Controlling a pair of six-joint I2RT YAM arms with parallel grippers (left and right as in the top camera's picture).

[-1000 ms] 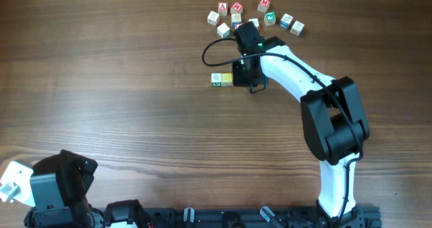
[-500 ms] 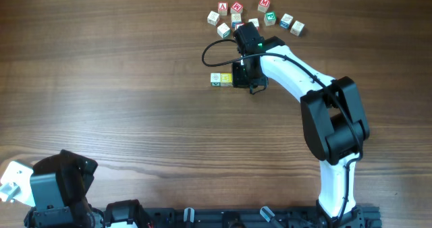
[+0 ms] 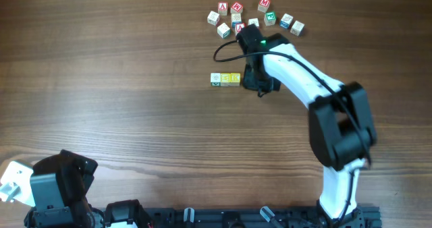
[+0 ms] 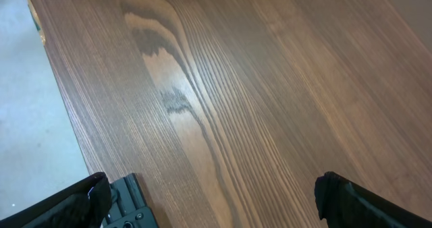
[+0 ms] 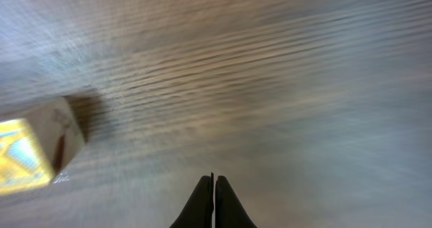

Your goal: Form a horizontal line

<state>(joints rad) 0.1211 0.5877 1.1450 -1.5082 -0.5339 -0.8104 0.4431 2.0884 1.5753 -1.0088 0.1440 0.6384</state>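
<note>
On the wooden table (image 3: 121, 86), the row of cubes (image 3: 225, 79) lies a little beyond the middle and runs left to right. It is three small cubes touching side by side, a white one with a green mark at the left end and two yellow ones to its right. The right gripper (image 3: 255, 81) sits just beside the right end of this row, apart from it, with a sliver of bare wood between. Its white right arm (image 3: 297, 69) curves back from there toward its base at the near edge. The right wrist view is blurred, but it shows the gripper's two dark fingers (image 5: 202, 204) pressed together tip to tip over bare wood, with nothing between them. The end cube (image 5: 40, 150) appears at the left edge of that view, clear of the fingers, showing a yellow face and a pale wooden side. At the far side of the table a loose cluster of cubes (image 3: 236, 7) with red, green and blue letters lies scattered, well apart from the row, and the arm covers part of it. The left arm (image 3: 57, 187) stays at the near left corner, far from all the cubes. The left gripper (image 4: 212, 204) is spread wide, its fingers (image 4: 81, 204) at the two lower corners of its view. Bare wood and a dark ridged part beside the left finger lie between them, and it holds nothing.
</note>
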